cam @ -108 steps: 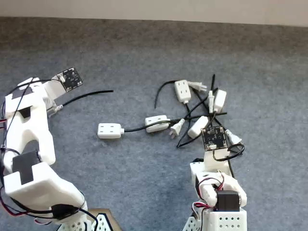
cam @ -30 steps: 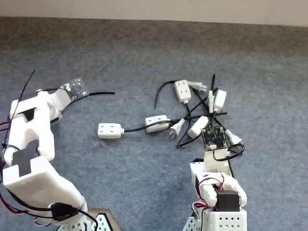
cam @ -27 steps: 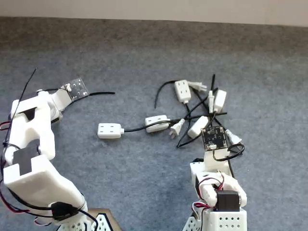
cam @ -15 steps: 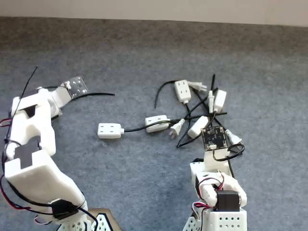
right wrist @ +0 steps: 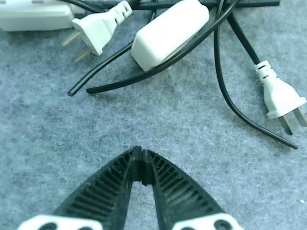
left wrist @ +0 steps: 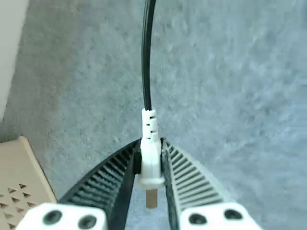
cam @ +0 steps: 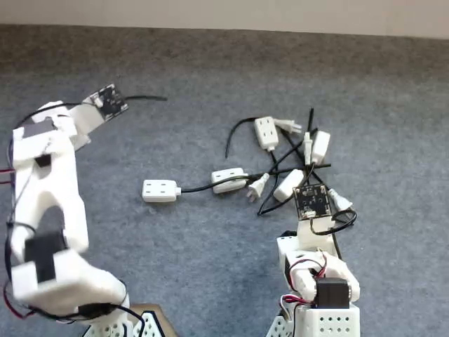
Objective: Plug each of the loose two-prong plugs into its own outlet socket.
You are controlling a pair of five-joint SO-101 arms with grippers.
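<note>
My left gripper (left wrist: 149,146) is shut on a white two-prong plug (left wrist: 149,155), prongs pointing back toward the wrist. The plug's black cord (left wrist: 146,52) runs away over the grey carpet and shows at the far left (cam: 144,97) in the high view. A white double socket (cam: 159,189) lies mid-table, joined by cable to a second socket (cam: 229,180). More sockets (cam: 266,132) and loose plugs (cam: 258,187) lie tangled at the right. My right gripper (right wrist: 142,153) is shut on nothing, just short of a loose plug (right wrist: 98,29), a socket block (right wrist: 170,32) and another plug (right wrist: 279,98).
Black cables (cam: 295,165) cross over each other in the right-hand tangle. A pale wall edge (cam: 224,14) bounds the far side of the carpet. A tan board (left wrist: 19,177) sits beside the left arm's base. Open carpet lies between the two arms.
My left arm has lifted and swung toward the far side, carrying the plug and dragging its black cord along. The right arm and the tangle have not moved.
</note>
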